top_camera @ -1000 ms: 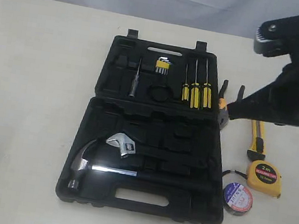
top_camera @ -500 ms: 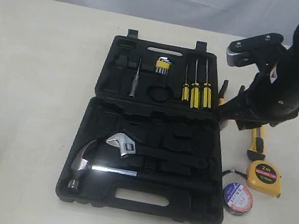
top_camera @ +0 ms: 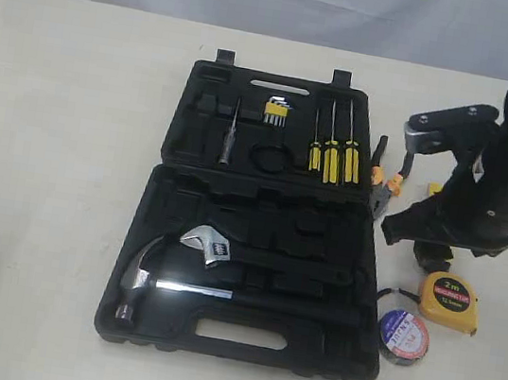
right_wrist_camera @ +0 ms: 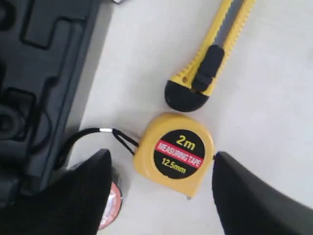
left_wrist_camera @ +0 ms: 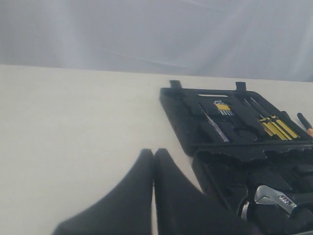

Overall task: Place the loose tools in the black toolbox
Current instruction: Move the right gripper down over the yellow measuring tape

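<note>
Toolbox [top_camera: 148, 322] open, hammer [top_camera: 141, 274], wrench [top_camera: 208, 243], 3 screwdrivers [top_camera: 332, 159] inside

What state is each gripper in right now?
Left gripper: shut, nothing between its fingers.
Right gripper: open, above the yellow tape measure, not gripping it.

Yellow tape measure [right_wrist_camera: 175, 152]: round black face sticker reads "2m" in yellow, under it "MEASURING TAPE" in white on a red band, then "12.5mm" in yellow. In ext. view only "2m" is legible on it. Tape roll [top_camera: 403, 335]: blue/red/white label w/ print too small to read.
</note>
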